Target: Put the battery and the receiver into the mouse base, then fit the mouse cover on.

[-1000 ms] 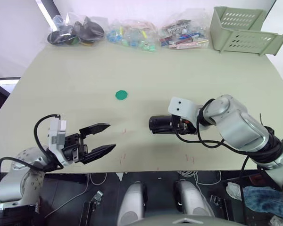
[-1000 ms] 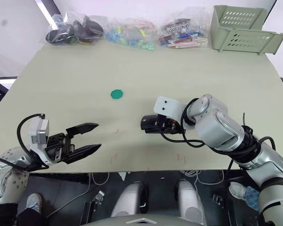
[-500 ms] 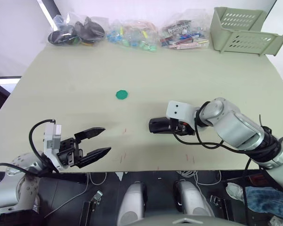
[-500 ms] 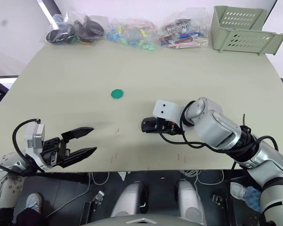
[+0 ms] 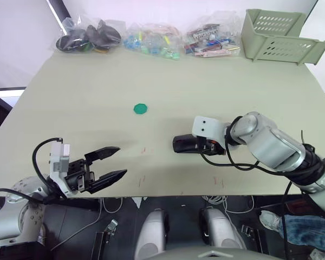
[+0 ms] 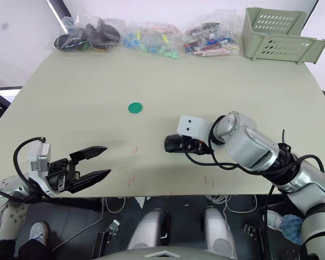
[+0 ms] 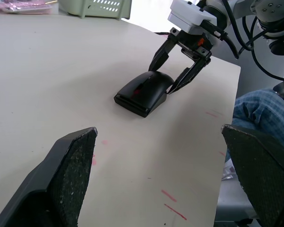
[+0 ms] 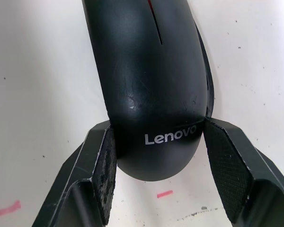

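Slightly rightward since earlier, the right claw (image 8: 154, 175) is clenched on a glossy black oval mouse (image 8: 151, 80); the left claw (image 5: 109, 164) is held open near the surface's (image 5: 206, 86) near-left edge.

**Silver arms, black fingers, looping cables**

The right arm (image 5: 271, 146) wears rounded silver-grey shells over black ribbed joints, ending in a white box-shaped wrist block with two small dark dots. Thin black cables loop loosely beside it. The left gripper (image 5: 109, 164) carries two tapered black fingers (image 7: 66, 165) with rough-textured pads, behind a white block and a curling black cable
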`<action>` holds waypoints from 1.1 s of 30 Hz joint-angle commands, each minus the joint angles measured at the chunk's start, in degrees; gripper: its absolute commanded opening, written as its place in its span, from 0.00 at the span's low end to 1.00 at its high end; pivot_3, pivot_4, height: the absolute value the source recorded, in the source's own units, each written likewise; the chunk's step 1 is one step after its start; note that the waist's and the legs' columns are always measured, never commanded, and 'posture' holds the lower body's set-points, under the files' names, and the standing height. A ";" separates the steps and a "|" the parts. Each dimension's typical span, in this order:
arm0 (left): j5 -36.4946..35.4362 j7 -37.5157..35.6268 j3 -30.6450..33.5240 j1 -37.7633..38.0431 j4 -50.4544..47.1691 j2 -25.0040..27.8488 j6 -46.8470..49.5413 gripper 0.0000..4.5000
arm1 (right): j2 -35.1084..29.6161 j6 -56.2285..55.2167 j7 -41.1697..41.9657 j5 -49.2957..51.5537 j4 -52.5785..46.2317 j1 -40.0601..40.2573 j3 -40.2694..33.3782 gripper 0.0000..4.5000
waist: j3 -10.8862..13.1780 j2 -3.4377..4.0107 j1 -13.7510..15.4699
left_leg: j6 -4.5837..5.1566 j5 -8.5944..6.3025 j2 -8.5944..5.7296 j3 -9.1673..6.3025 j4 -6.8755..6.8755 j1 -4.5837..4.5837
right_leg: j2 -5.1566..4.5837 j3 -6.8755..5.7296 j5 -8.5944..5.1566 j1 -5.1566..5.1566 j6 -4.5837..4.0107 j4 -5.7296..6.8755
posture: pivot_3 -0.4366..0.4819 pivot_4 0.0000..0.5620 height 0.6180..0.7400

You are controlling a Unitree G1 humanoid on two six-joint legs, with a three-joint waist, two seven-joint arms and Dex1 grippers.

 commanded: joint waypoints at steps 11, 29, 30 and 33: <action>-0.04 0.04 1.26 0.87 -0.43 -0.37 -1.75 1.00 | -0.63 -1.06 -0.04 0.20 1.08 -2.95 1.24 0.56 | 0.00 0.00 0.01 | 0.00 0.00 0.00 0.00 0.01 -0.01 | 0.00 0.00 0.00 0.00 0.00 0.01 | 0.48 0.27 1.00; 0.53 -0.05 0.68 0.79 0.36 -1.20 -2.39 1.00 | -0.79 -1.34 0.53 1.59 0.41 -3.67 0.14 0.56 | 0.00 0.00 0.00 | 0.00 0.00 0.00 0.00 0.00 -0.02 | 0.00 0.00 0.00 -0.01 0.00 0.00 | 0.48 0.27 1.00; 0.59 -0.08 0.58 0.70 0.44 -1.24 -2.44 1.00 | -0.75 -1.47 0.46 1.59 0.43 -3.70 0.19 0.56 | 0.00 0.00 0.00 | 0.00 0.00 0.00 0.00 0.00 -0.02 | 0.00 0.00 0.00 0.00 0.00 0.00 | 0.48 0.27 1.00; 0.69 -0.16 0.58 0.61 0.53 -1.28 -2.47 1.00 | -0.85 -1.68 0.38 1.66 0.41 -3.72 0.29 0.56 | 0.00 0.00 0.01 | 0.00 0.00 0.00 0.00 0.00 -0.02 | 0.00 -0.01 0.00 -0.01 0.00 0.00 | 0.48 0.27 1.00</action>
